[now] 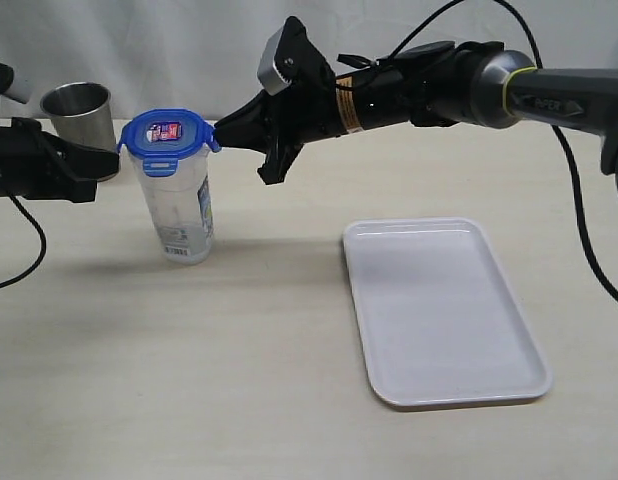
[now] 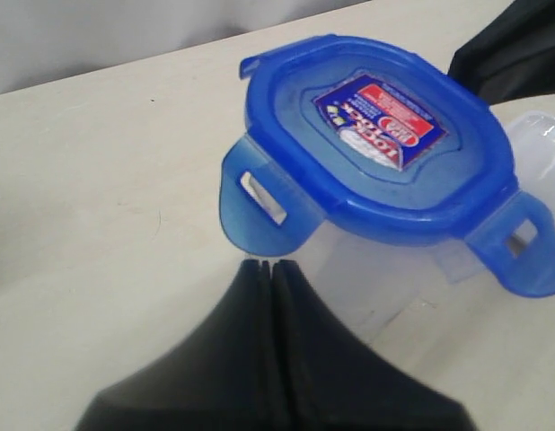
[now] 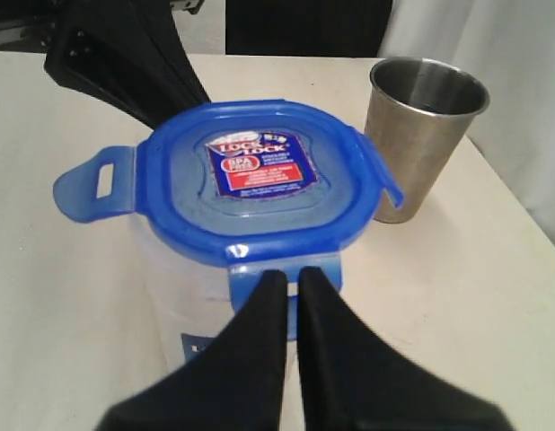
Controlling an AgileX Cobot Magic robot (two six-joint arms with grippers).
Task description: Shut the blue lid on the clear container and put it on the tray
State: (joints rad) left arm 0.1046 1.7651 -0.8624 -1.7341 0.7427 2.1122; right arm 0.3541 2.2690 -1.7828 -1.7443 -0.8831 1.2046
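Observation:
The clear container (image 1: 182,205) stands upright on the table at the left, with the blue lid (image 1: 166,134) sitting on top of it. Some of the lid's tabs stick outward. My left gripper (image 1: 111,160) is shut, its tips just under a raised tab (image 2: 259,202) on the lid's left side. On the opposite side my right gripper (image 1: 221,131) is shut too, its tips pressed against a folded-down tab (image 3: 286,283). The white tray (image 1: 445,310) lies flat at the right, bare.
A grey steel cup (image 1: 79,115) stands behind and to the left of the container, close to the left arm. In the right wrist view the cup (image 3: 421,135) is right beside the lid.

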